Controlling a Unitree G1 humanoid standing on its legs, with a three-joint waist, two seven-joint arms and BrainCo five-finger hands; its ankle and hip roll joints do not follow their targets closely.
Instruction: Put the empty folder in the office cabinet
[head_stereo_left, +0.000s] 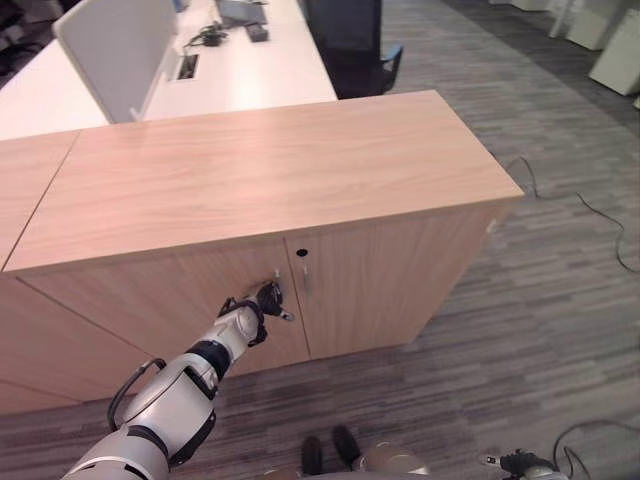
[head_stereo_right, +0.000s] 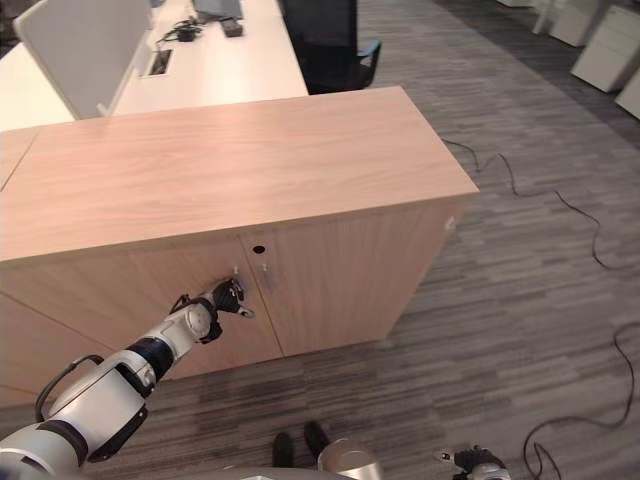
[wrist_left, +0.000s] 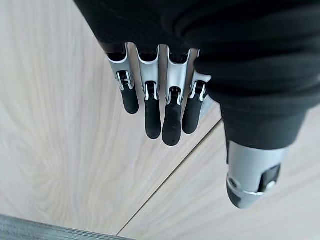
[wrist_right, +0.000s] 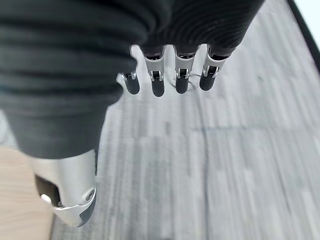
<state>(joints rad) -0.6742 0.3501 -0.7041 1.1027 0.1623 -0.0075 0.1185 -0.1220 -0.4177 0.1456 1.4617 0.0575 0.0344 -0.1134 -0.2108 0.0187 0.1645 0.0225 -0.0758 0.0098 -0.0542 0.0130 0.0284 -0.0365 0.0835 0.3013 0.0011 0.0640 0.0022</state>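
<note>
The light wood office cabinet (head_stereo_left: 270, 170) stands in front of me with both of its doors closed. Two small silver handles (head_stereo_left: 305, 280) and a keyhole (head_stereo_left: 301, 252) sit by the seam between the doors. My left hand (head_stereo_left: 262, 302) reaches to the left door just beside the seam, below the handles. In the left wrist view its fingers (wrist_left: 162, 117) hang straight in front of the door panel and hold nothing. My right hand (wrist_right: 165, 75) hangs low at my side over the grey carpet, its fingers relaxed and empty.
A second wood cabinet (head_stereo_left: 25, 170) adjoins on the left. Behind stand a white desk (head_stereo_left: 240, 75) with a grey divider (head_stereo_left: 120, 50) and a black chair (head_stereo_left: 355, 45). Striped grey carpet (head_stereo_left: 560, 300) lies to the right, crossed by a thin cable (head_stereo_left: 590, 205).
</note>
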